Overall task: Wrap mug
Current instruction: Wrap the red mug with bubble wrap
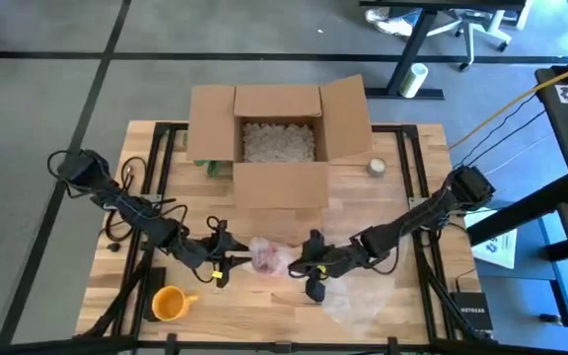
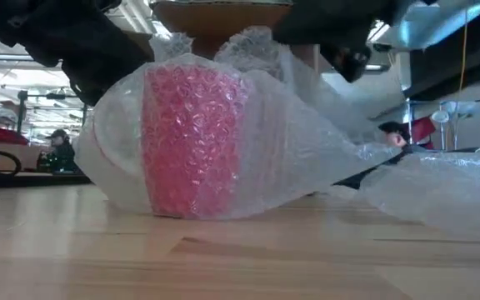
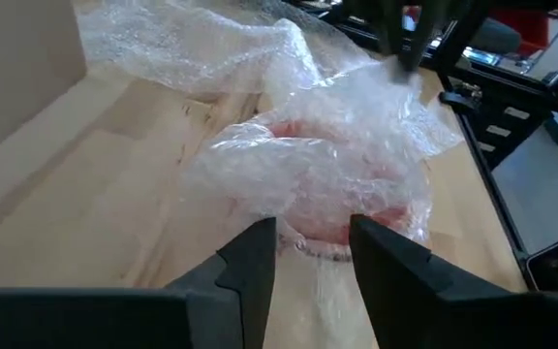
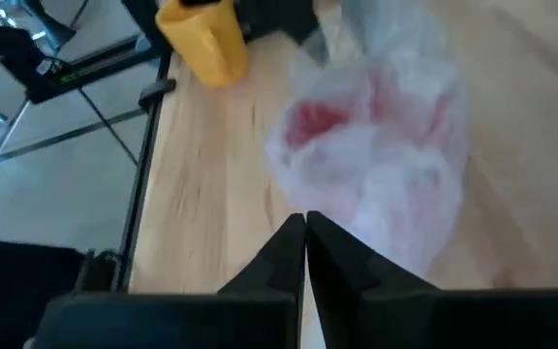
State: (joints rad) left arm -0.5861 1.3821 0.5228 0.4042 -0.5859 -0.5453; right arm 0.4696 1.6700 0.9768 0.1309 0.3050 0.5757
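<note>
A red mug (image 2: pixel 192 137) stands upright on the table, covered by clear bubble wrap (image 1: pixel 267 254) that bunches over its top. A loose tail of the wrap (image 1: pixel 358 296) trails toward the near right. My left gripper (image 3: pixel 313 242) is open, just left of the wrapped mug, with its fingertips at the bundle's lower side. Right of the bundle, my right gripper (image 4: pixel 305 228) is shut and low over the table. Its tips are at the wrap's edge. My left gripper comes level from the table's left. Its open fingers (image 3: pixel 260 247) stand on either side of the wrap's lower bulge (image 3: pixel 310 228); whether they touch it, I cannot tell. My right gripper points at the wrap's edge (image 4: pixel 356 228) from the table's right. Whether its shut fingers touch or hold a layer, I cannot tell.
An open cardboard box (image 1: pixel 279 138) with pale filling stands at the table's far middle. A tape roll (image 1: pixel 377 167) lies to its right. An orange mug (image 1: pixel 169 304) lies near the front left corner. Cables run along the left arm.
</note>
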